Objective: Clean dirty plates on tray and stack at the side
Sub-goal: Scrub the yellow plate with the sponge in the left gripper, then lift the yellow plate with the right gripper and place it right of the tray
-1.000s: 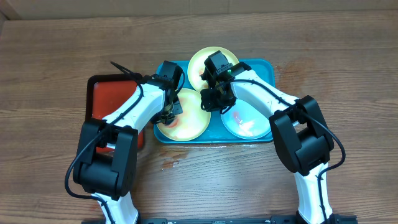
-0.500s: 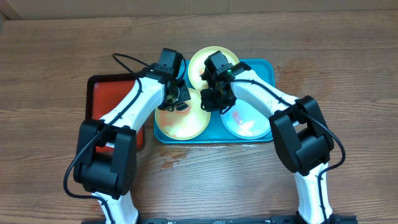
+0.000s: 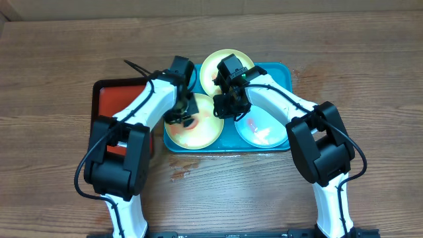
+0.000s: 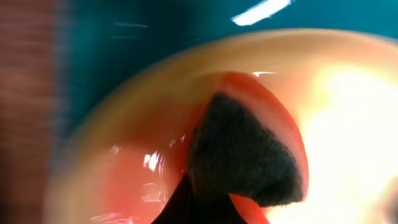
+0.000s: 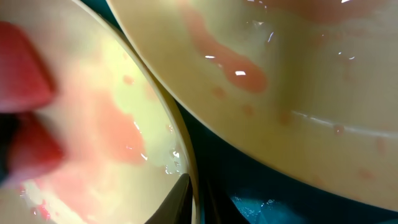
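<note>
Brown wooden table (image 3: pixel 370 59) carries a blue tray (image 3: pixel 281 69) near its far edge, long axis running left to right. Three plates lie flat in it: far plate (image 3: pixel 215 66), front-left plate (image 3: pixel 201 135), and pale plate (image 3: pixel 264 135) at front right. The left gripper (image 3: pixel 180 118) is clamped on a dark sponge (image 4: pixel 245 155) pressed into the front-left plate's red smear. The right gripper (image 3: pixel 225 106) pinches that plate's rim. A red tray (image 3: pixel 112 106) sits by the left edge.

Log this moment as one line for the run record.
left gripper: sponge on front plate | right gripper: at front plate rim, grip unclear | front plate: on tray, red smears
</note>
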